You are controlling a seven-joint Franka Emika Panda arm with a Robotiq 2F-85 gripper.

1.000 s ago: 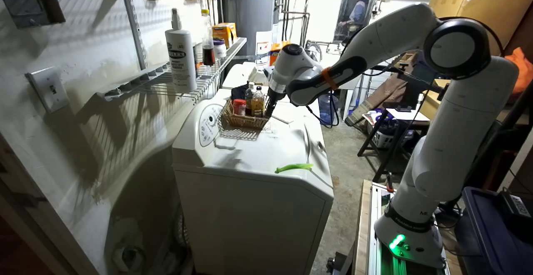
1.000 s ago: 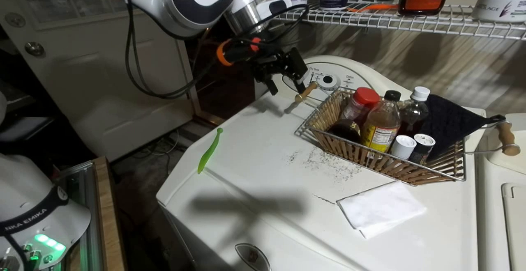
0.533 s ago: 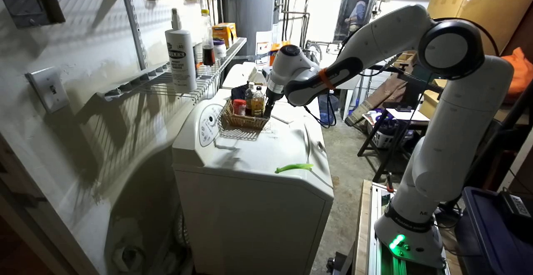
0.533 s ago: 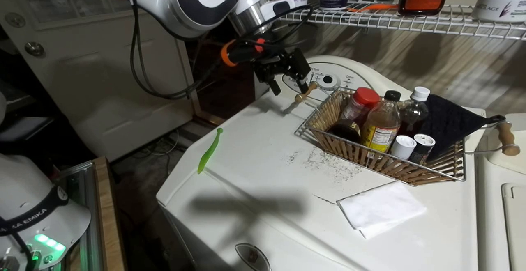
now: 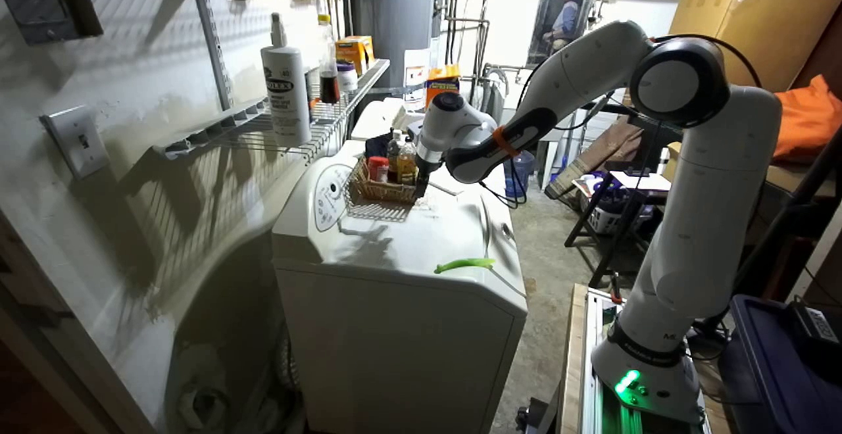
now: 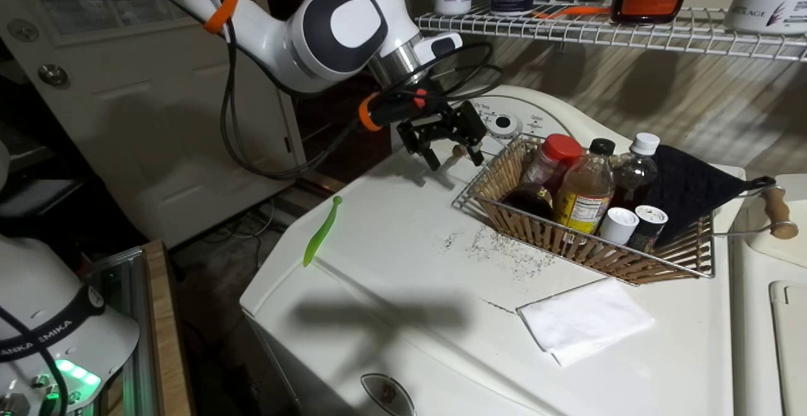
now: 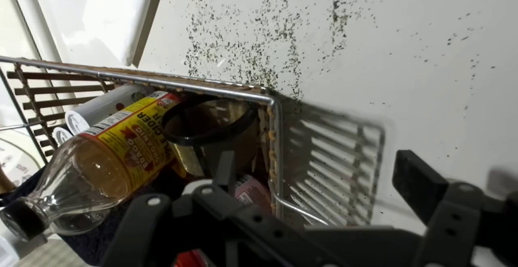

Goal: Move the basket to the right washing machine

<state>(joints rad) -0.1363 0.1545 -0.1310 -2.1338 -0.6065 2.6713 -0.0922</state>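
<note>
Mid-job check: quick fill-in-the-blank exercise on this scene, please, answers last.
The gripper is ____, not shut.
The yellow-labelled bottle in the basket has a ____ cap.
In the wrist view, its label shows the brand name ____.
The thin curved thing on the white machine is bright ____.
Missing words: open; black; Bragg; green.

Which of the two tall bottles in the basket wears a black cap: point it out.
The yellow-labelled bottle: it wears the black cap. The darker bottle next to it in the basket has a white cap.
</note>
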